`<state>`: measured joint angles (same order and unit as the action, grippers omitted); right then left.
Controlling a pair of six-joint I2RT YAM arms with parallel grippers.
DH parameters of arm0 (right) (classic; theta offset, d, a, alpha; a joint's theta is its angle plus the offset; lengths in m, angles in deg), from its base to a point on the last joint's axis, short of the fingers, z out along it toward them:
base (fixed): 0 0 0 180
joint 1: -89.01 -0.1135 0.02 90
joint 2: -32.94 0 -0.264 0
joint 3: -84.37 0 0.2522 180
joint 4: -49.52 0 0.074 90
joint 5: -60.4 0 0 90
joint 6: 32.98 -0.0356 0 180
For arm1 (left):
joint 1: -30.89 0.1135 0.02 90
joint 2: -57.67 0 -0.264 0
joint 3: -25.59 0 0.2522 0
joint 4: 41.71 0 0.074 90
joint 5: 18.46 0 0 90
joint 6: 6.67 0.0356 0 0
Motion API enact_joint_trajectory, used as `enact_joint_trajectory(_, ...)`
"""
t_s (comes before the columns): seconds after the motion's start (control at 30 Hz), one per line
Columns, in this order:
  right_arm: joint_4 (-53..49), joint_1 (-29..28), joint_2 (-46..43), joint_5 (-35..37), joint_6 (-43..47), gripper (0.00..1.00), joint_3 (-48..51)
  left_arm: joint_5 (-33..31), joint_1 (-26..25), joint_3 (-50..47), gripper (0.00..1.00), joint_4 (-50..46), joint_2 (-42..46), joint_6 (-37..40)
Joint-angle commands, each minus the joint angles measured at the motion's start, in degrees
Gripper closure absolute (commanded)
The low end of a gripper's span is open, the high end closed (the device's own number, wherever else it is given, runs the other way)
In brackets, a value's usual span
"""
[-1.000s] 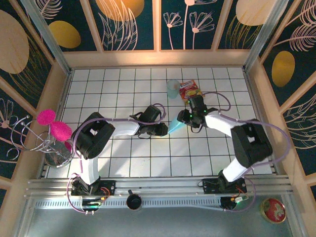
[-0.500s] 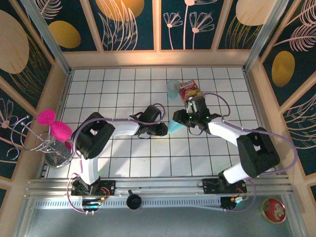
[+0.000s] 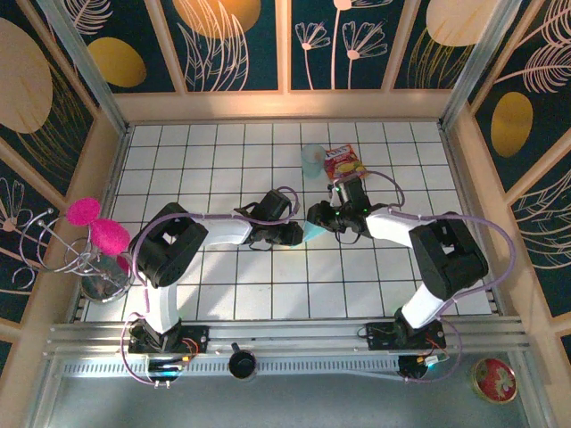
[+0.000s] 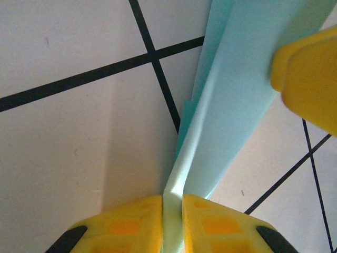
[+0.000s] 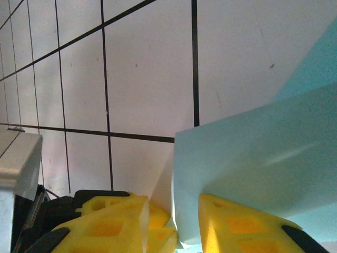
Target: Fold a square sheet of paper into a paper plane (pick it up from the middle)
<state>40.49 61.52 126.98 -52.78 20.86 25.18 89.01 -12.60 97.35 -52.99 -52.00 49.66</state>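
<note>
The square sheet of paper [image 3: 310, 234] is folded into a narrow teal strip near the middle of the tiled table. My left gripper [image 3: 299, 234] is shut on its lower end; in the left wrist view its yellow fingertips [image 4: 172, 221] pinch the folded edge of the paper [image 4: 247, 95]. My right gripper [image 3: 317, 217] stands just right of it, and one of its fingers [image 4: 308, 79] shows against the strip. In the right wrist view the right gripper [image 5: 174, 224] has its jaws apart, with the paper [image 5: 253, 158] between them, close to the right finger.
A pale blue cup [image 3: 312, 160] and a red-and-yellow snack packet [image 3: 343, 163] sit just behind the grippers. A wire stand with pink pompoms [image 3: 94, 236] is just inside the left wall. Wooden walls ring the table, and a metal rail [image 3: 285, 343] runs along the near edge.
My right gripper has moved left, up to the left gripper, and its jaws have narrowed round the paper. The left gripper has kept its grip and place.
</note>
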Motion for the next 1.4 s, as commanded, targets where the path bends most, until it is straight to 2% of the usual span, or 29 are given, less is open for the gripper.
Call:
enact_joint_trajectory(0.0, 0.5, 0.2, 1.5, 1.3, 0.0, 0.70, -1.6, -1.9, -0.3, -0.5, 0.82, -1.6, -3.6, 0.0)
enact_joint_trajectory(0.57, -3.9, 0.8, 2.5, 7.2, -1.2, 0.71, -2.1, -2.2, -0.3, -0.9, 0.83, -1.9, -3.8, -0.2)
enact_joint_trajectory(0.83, 2.6, 0.1, -1.9, -0.2, -1.3, 0.72, -1.9, -1.9, -0.3, -0.6, 0.83, -1.9, -3.7, 0.2)
enact_joint_trajectory(1.1, -0.6, -0.8, 2.8, 3.4, -2.0, 0.78, -4.2, -1.7, -0.3, -0.7, 0.83, -1.8, -3.7, 0.1)
enact_joint_trajectory(1.37, -5.4, -0.8, 3.7, 9.5, -2.4, 0.79, -4.8, -1.8, -0.3, -0.8, 0.83, -2.0, -3.5, 0.1)
